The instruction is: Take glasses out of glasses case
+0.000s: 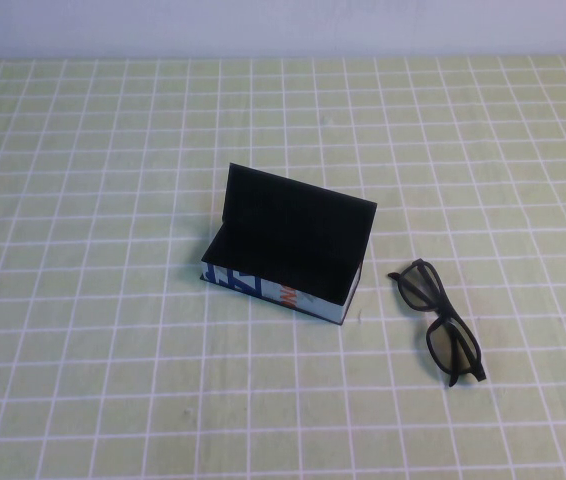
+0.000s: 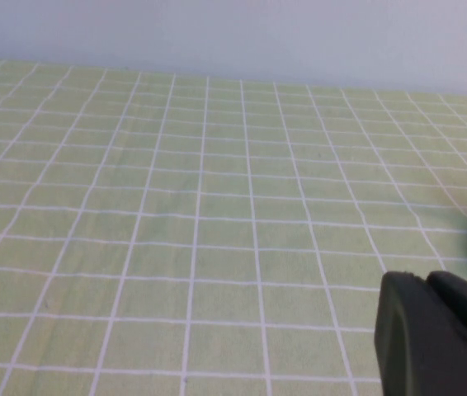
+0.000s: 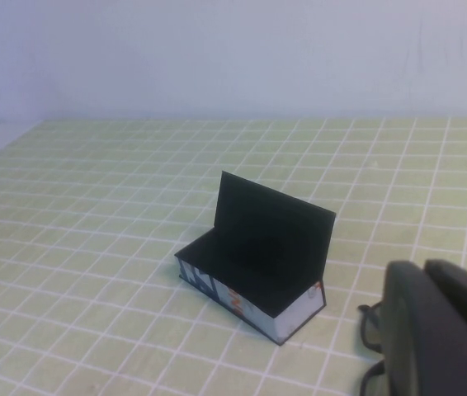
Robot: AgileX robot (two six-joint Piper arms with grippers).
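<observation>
The glasses case (image 1: 288, 250) stands open in the middle of the table, its black lid raised upright and its white-blue front facing me. The black glasses (image 1: 452, 346) lie flat on the cloth just to the right of the case, outside it and apart from it. Neither gripper shows in the high view. In the right wrist view my right gripper (image 3: 423, 268) is shut and empty, raised off the cloth on the near side of the case (image 3: 258, 256). It hides most of the glasses (image 3: 367, 326). My left gripper (image 2: 427, 282) is shut and empty over bare cloth.
A green cloth with a white grid (image 1: 113, 350) covers the table. A pale wall (image 1: 283, 25) runs along the far edge.
</observation>
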